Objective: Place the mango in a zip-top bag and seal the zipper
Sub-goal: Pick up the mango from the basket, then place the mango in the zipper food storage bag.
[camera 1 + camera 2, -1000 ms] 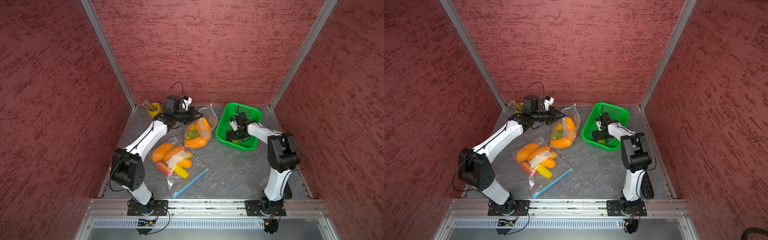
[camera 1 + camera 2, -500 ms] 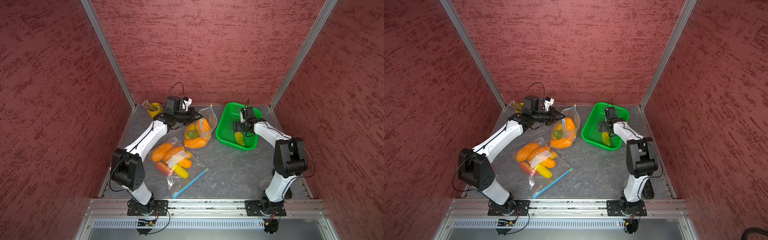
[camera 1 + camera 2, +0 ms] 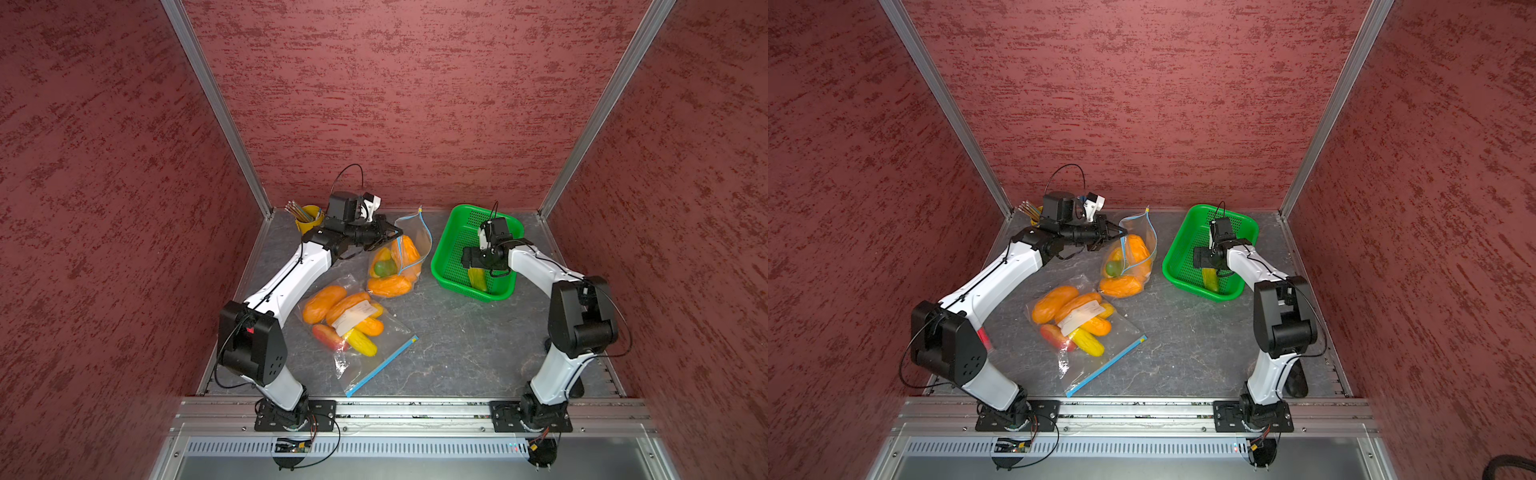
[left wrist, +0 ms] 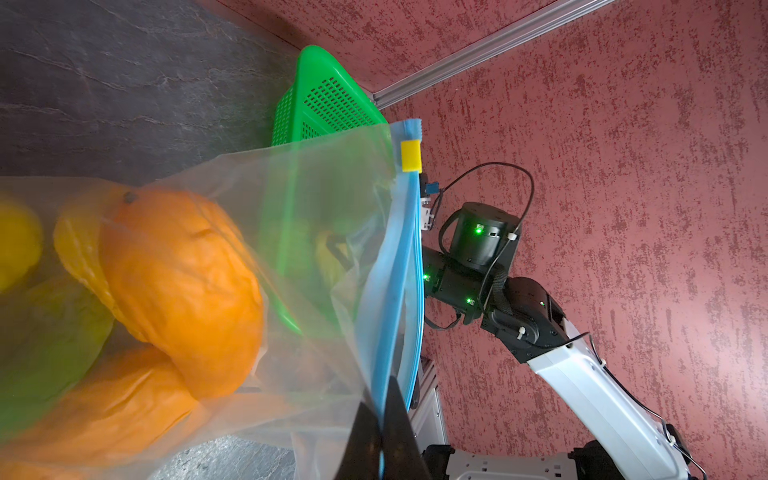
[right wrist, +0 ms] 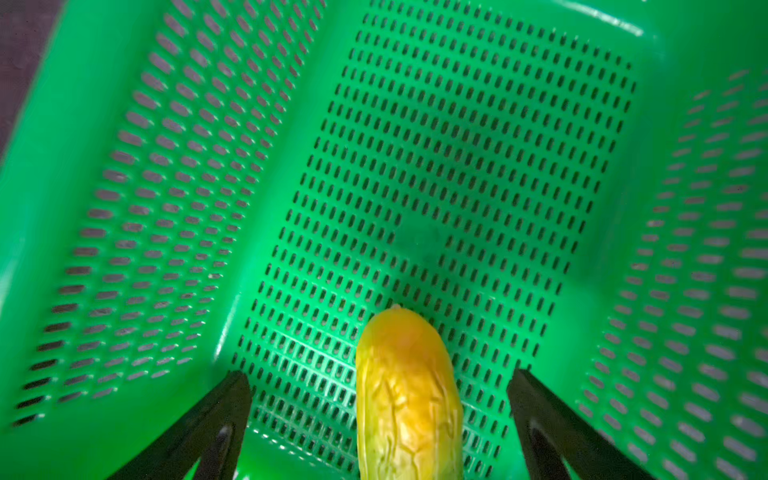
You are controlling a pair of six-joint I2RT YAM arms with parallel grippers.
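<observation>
Because the right gripper stands wide open with one finger on each side of the yellow-green mango and grips nothing yet, the pick is the first place this could fail. The mango lies on the floor of the green basket, right of centre in both top views. Its skin is ridged but its shape is rounded, so jaws closing near its tapered end would likely squeeze it out. The basket wall is near one finger and could catch it.

The left gripper is clamped on the blue zipper strip of the standing zip-top bag, just left of the basket. It pinches one spot only, so the mouth may sag shut. That bag looks crowded, which could block the mango or keep the yellow slider from closing the seal.

Counted:
- two arms
- two zip-top bags, one held and one flat bag at the centre
- one basket
- one loose mango
- one yellow pencil cup at upper left of the table
- at least four fruits in the held bag
- at least five in the flat one, some hidden under a white label
</observation>
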